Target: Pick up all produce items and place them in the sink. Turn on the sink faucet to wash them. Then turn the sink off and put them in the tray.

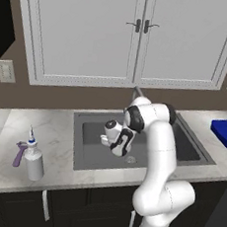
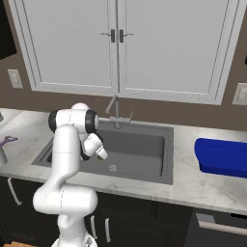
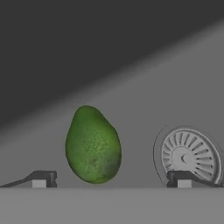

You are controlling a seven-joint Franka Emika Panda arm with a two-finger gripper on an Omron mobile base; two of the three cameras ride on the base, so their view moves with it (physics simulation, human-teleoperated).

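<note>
One fruit: a green, pear-shaped avocado [image 3: 92, 145] shows in the hand view between the two finger tips, apart from both; whether it rests on the basin floor or hangs above it, I cannot tell. A speck of green [image 2: 102, 157] shows at the hand in the right base view.
Gripper: the gripper [image 3: 111, 179] stands wide open, tips spread to either side of the fruit, gripping nothing. In the left base view the hand [image 1: 114, 135] hangs over the basin, pointing down.
Sink: dark grey basin [image 1: 89, 150] set in the marble counter [image 1: 10, 144]; its round silver drain [image 3: 189, 154] lies just beside the fruit in the hand view.
Faucet: slim grey stem and angled spout [image 2: 114, 110] at the back rim of the sink, with a small side lever.
Tray: bright blue [image 2: 223, 157], on the counter right of the sink, well apart from the hand.
Bottle: white, blue cap [image 1: 33, 157], on the counter left of the sink.
Purple tool: lies just beside the bottle [image 1: 19, 153].
Cabinets: two white doors [image 1: 136, 33] above the sink, closed.
</note>
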